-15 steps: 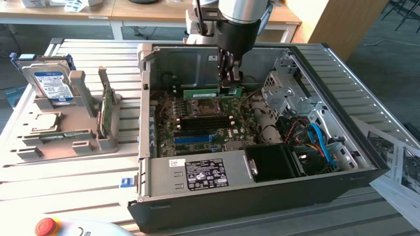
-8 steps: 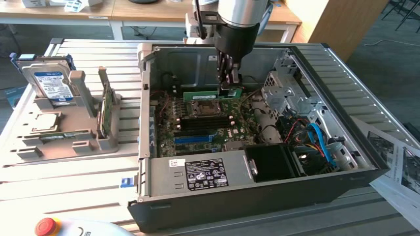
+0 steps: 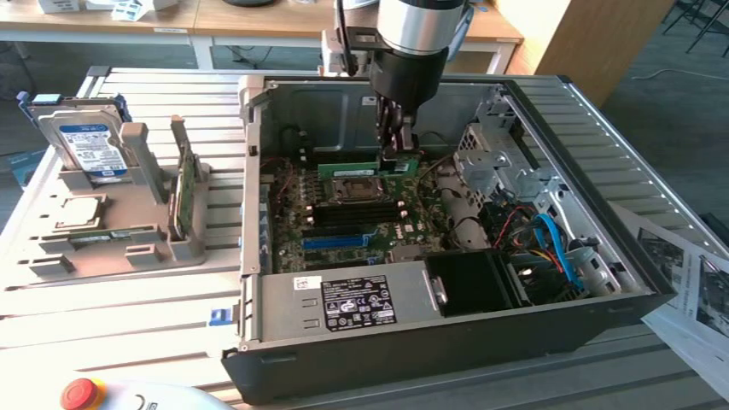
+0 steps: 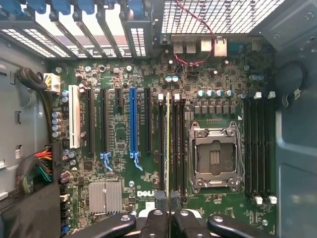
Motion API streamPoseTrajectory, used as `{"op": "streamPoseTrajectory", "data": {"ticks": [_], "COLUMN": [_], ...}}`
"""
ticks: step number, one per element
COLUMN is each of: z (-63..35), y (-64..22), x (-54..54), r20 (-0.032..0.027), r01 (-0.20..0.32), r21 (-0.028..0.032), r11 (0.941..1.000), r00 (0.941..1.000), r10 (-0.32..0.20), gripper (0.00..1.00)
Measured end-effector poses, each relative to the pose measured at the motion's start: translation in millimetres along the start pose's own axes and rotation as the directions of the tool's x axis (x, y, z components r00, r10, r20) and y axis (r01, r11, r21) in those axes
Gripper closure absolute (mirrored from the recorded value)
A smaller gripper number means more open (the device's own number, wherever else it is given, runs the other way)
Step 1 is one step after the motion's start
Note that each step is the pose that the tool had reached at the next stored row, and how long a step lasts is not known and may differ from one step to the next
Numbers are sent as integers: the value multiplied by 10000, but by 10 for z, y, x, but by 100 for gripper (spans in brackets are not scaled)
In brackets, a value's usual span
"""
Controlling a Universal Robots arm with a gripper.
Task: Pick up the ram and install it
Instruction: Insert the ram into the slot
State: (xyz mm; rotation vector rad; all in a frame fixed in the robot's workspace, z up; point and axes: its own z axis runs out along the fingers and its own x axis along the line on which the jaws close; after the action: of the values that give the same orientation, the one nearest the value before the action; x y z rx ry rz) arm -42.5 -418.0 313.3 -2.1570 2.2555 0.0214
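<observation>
Closest to the wrist cam were the black gripper (image 4: 168,198) fingers (image 4: 159,218), pinched narrow on the long, narrow green circuit-board ram stick (image 4: 167,144). From there the stick was edge-on, just a thin pale line. Its long axis ran straight away from the fingers, parallel to the black memory slots (image 4: 177,144) and lined up over them. Couldn't tell if it was actually seated or just sitting above the slot.

In the exterior view the stick stood on edge with its length running across from left to right. Most of it poked out toward the exterior view's left of the claw.

Just beside those slots sat the square silver CPU socket (image 4: 214,156), open and shiny. On the stick's other side were the long blue plastic slot (image 4: 132,124) and more black slots, all on the green motherboard (image 4: 121,134).

All of that was inside the open black metal computer case (image 3: 456,350), with a grey labelled power supply (image 3: 341,301) at its near side. Well off at the exterior view's left, a silver hard drive with a blue label (image 3: 85,145) stood in a grey holder. A round red button (image 3: 80,393) sat at the front corner.
</observation>
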Motion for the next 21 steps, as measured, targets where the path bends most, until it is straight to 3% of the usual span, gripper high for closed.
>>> {"op": "streamPoseTrajectory", "data": {"ticks": [21], "z": [211], "y": [1], "x": [5], "r20": [-1], "r01": [-149], "r21": [4], "r11": [9999], "r00": [9999], "r10": [149], "gripper": [88]}}
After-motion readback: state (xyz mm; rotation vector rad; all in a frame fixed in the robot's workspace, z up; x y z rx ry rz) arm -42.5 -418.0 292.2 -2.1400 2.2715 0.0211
